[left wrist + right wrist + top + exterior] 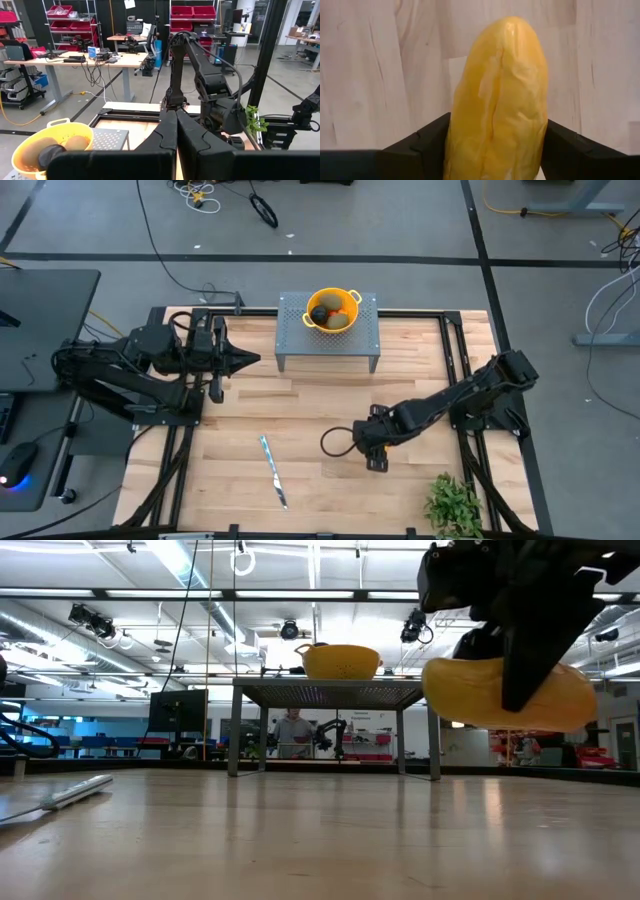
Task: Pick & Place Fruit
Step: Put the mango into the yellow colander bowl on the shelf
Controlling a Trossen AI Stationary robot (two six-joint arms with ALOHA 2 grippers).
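My right gripper (377, 448) hangs over the table's middle, shut on the yellow-orange oblong fruit (505, 695), which its own body hides in the high view. A yellow colander (331, 310) stands on a grey perforated stand (290, 330) at the far edge. In the colander lie olive-green ovals (37, 148), a dark round fruit (51, 154) and something orange-red (340, 311). My left gripper (250, 360) waits shut, left of the stand. My right gripper pinches the yellow-orange fruit between its two fingers (415, 147), one on each long side (462, 142). The fingers come from above, pointing down, and lie across the fruit. It lies roughly level and hangs clear of the table (470, 700).
A slim silver knife (273, 470) lies near the front edge, left of the right gripper. A leafy green plant (455, 505) sits at the front right corner. A black cable loop (335, 442) hangs beside the right wrist. Bare wood lies between the gripper and the stand.
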